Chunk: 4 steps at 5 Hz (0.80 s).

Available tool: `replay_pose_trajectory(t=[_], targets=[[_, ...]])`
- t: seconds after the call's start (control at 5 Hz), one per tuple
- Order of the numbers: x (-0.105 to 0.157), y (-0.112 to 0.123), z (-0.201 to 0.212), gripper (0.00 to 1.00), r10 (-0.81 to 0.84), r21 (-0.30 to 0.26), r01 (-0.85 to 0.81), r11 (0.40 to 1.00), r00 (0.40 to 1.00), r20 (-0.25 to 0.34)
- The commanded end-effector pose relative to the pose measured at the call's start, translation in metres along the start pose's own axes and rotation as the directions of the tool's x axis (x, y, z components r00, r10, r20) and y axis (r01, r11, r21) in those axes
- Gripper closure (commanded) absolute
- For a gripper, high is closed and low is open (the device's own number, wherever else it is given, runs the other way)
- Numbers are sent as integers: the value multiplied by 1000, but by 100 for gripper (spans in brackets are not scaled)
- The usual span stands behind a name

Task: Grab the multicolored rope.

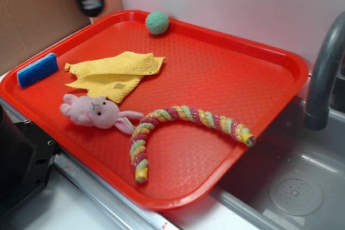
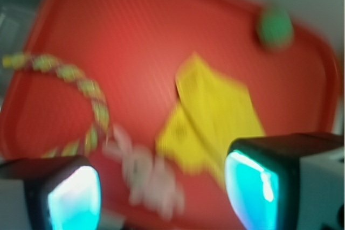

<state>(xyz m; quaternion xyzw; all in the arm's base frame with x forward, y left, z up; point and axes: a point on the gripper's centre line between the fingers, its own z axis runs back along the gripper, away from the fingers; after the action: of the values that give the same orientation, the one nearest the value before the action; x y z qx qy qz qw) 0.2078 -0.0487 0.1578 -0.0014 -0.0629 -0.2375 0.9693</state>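
Red plastic, the tray [image 1: 215,79] carries everything: the multicolored rope [image 1: 178,116] lies slack in an arch toward its near right side, one cut end close to the right rim and the other pointing at the front edge, its bend just beside the ear of the pink plush bunny [image 1: 91,112]. Farther back lie a yellow cloth [image 1: 116,74], a blue sponge [image 1: 36,70] by the left rim and a green ball [image 1: 157,22] at the far rim. The gripper [image 2: 161,192] hangs high over the tray's back left corner, well apart from the rope; the blurred wrist view shows its fingers spread wide with nothing between them, so I judge the reach toward the rope is only starting.
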Motion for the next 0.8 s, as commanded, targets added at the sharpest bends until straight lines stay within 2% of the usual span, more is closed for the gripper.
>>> replay_pose_trajectory(t=[0.0, 0.2, 0.4, 0.6], targets=[[47, -33, -45, 0, -449, -26, 448, 894, 894, -22], [51, -50, -53, 0, -571, -64, 569, 820, 820, -30], [42, -44, -52, 0, -638, -120, 628, 769, 768, -63], [42, -44, -52, 0, -638, -120, 628, 769, 768, -63]])
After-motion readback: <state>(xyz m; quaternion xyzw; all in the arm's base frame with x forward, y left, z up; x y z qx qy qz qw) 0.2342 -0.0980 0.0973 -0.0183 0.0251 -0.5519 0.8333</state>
